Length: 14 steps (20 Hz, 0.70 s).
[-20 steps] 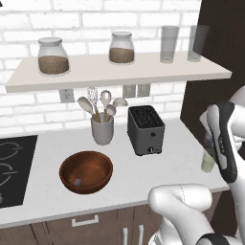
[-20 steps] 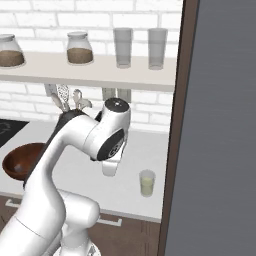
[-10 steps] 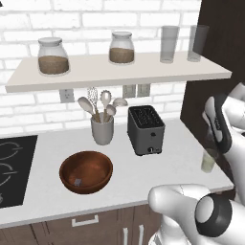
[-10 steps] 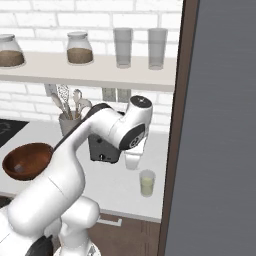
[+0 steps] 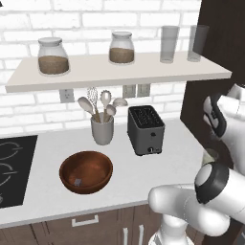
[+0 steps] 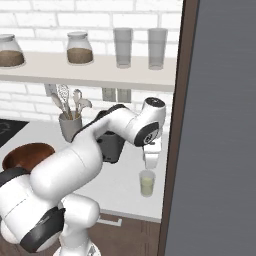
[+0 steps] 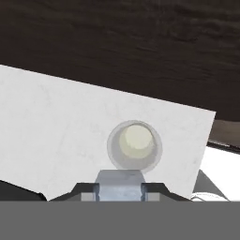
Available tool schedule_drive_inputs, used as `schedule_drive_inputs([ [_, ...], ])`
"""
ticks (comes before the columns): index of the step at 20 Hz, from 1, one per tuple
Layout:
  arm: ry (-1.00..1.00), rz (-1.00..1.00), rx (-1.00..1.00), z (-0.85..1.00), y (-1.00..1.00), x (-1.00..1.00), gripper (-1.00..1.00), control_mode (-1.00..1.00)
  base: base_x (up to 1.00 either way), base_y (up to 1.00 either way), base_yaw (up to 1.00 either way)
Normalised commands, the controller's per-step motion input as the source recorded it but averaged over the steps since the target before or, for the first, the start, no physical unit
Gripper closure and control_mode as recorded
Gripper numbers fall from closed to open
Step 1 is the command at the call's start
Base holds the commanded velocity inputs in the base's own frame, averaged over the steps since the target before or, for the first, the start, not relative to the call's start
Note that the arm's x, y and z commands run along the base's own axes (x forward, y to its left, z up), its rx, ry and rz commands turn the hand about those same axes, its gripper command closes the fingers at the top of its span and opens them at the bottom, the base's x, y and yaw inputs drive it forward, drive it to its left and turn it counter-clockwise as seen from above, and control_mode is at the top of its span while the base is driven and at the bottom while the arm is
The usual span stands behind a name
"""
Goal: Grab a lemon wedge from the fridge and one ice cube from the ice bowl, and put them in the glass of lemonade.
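Observation:
The glass of lemonade [image 6: 147,183] stands near the counter's right end, close to the grey fridge [image 6: 220,125]. My gripper [image 6: 150,166] hangs right above it, pointing down. In the hand view the glass [image 7: 134,145] lies just beyond my gripper [image 7: 121,185], which is shut on a pale grey-blue ice cube [image 7: 121,181]. The reddish-brown ice bowl [image 5: 98,162] sits on the left half of the counter with one small ice cube [image 5: 76,182] in it. The arm partly hides the glass [image 5: 209,155] in the left base view. The lemon wedge is out of view.
A dark toaster [image 5: 146,130] and a white utensil crock [image 5: 102,130] stand at the back of the counter. A shelf [image 5: 119,72] above carries two jars and two tall clear glasses. A black cooktop [image 5: 14,167] lies at the far left.
The arm has swung right along the counter, carrying the hand a short way to a spot directly over the glass of lemonade. The jaws have stayed shut.

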Motion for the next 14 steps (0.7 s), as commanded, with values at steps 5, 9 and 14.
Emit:
schedule_drive_inputs([
  [5, 0.00, 0.11, -0.29, -0.69, 0.00, 0.03, 1.00, -1.00, 0.00, 0.00, 0.00],
  [9, 0.00, 0.10, -0.08, -0.40, -0.02, 0.06, 1.00, -1.00, 0.00, 0.00, 0.00],
  [14, 0.00, 0.08, -0.01, -0.25, -0.07, 0.27, 1.00, -1.00, 0.00, 0.00, 0.00],
])
